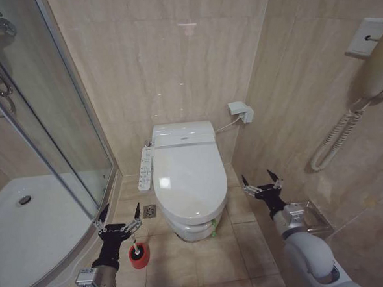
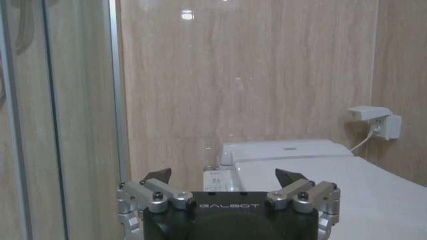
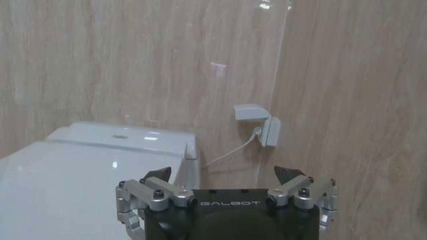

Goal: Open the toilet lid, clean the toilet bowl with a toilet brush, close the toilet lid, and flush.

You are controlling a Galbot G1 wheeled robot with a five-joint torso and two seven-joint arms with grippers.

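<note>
The toilet lid (image 1: 188, 179) is down, a glossy white oval over the toilet bowl (image 1: 195, 230), which stands on the tile floor against the back wall. To the left of the toilet base, the toilet brush (image 1: 139, 253) sits in its small red cup on the floor. My left gripper (image 1: 121, 215) hangs open just above the brush, left of the toilet. My right gripper (image 1: 261, 180) is open to the right of the lid, holding nothing. The left wrist view shows the open left gripper (image 2: 224, 176) with the lid (image 2: 353, 192) beyond it. The right wrist view has the right gripper (image 3: 223, 173) and lid (image 3: 67, 185).
A curved glass shower door (image 1: 48, 139) and white tray (image 1: 27, 218) fill the left side. The button panel (image 1: 145, 168) juts from the seat's left. A floor drain (image 1: 149, 212) lies beside the toilet base. A wall socket (image 1: 240, 110), a corded wall unit (image 1: 374, 74) and a metal fitting (image 1: 311, 218) are on the right.
</note>
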